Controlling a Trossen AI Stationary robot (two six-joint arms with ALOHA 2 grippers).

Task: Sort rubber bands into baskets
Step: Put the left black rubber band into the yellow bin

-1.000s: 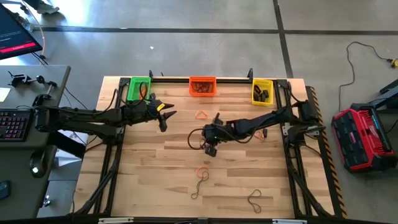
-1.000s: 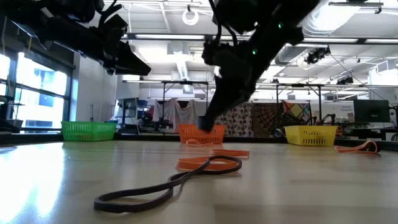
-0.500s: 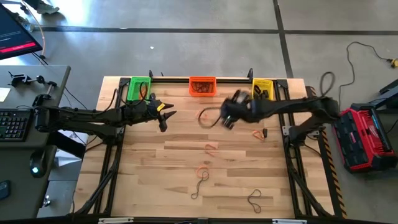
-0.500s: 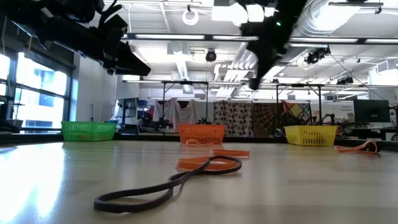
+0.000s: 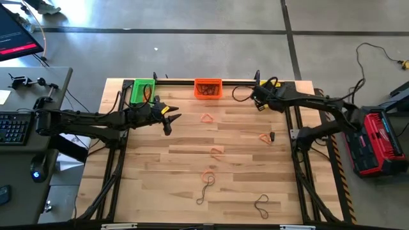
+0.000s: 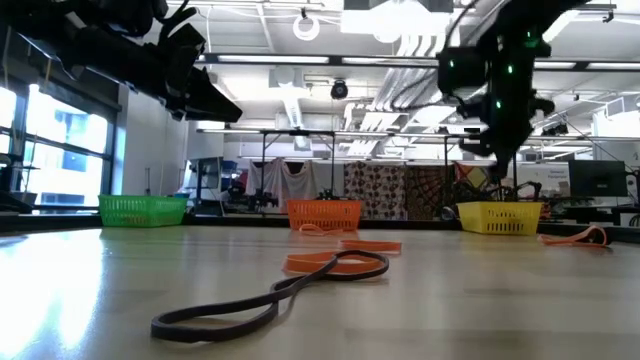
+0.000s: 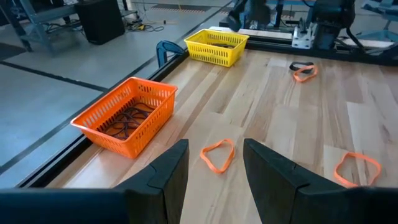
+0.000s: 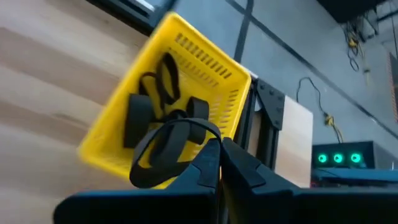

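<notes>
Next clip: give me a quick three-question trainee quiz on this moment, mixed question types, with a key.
1. True or false: the right gripper has its jaws shut on a black rubber band above the yellow basket.
2. Which basket is the left gripper nearest in the high view? A) green basket B) orange basket C) yellow basket
3. Fill in: in the left wrist view, the loop lying on the table just past the open jaws is an ____ rubber band.

Key: 1 true; 2 A; 3 orange.
</notes>
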